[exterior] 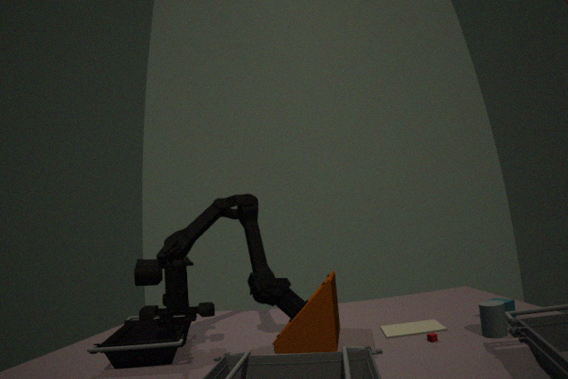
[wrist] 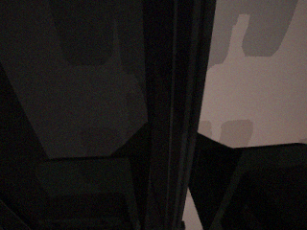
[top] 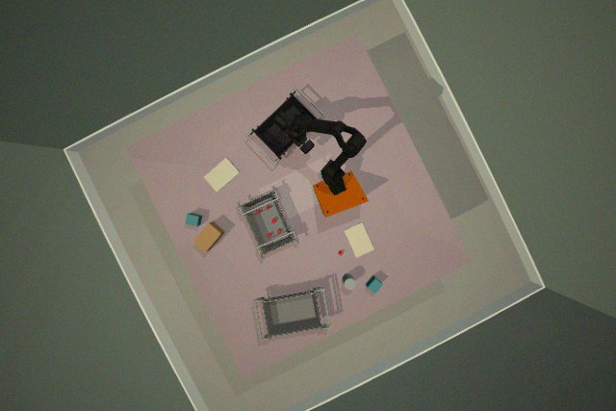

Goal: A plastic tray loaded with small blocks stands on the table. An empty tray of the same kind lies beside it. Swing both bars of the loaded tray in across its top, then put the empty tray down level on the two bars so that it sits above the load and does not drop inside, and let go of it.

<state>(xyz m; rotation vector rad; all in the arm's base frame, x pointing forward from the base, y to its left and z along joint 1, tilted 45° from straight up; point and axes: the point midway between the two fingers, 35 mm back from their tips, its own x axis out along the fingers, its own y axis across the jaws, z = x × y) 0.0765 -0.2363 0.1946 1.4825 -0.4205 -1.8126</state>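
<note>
The loaded grey tray (top: 283, 217) (exterior: 298, 359) stands mid-table with several red blocks inside. Both its wire bars (top: 260, 206) (top: 276, 242) lie inward across its top near the ends. The empty black tray (top: 270, 146) (exterior: 139, 357) stands on the table at the back left in the top view, its bars (top: 262, 149) (top: 309, 102) swung out over its ends. My gripper (top: 298, 135) (exterior: 166, 329) (wrist: 160, 126) points down and is shut on a long side wall of the black tray, which runs between the fingers in the wrist view. The fingertips are hidden in the top and exterior views.
An orange wedge (top: 343, 205) (exterior: 316, 333) is beside the arm's base. Another empty grey tray (top: 296, 332) has its bars out. Also there: a grey cylinder (top: 348, 283) (exterior: 493, 319), teal blocks (top: 192, 219) (top: 373, 285), a tan block (top: 208, 236), cream sheets (top: 221, 174) (top: 359, 240) and a loose red block (top: 341, 252) (exterior: 431, 336).
</note>
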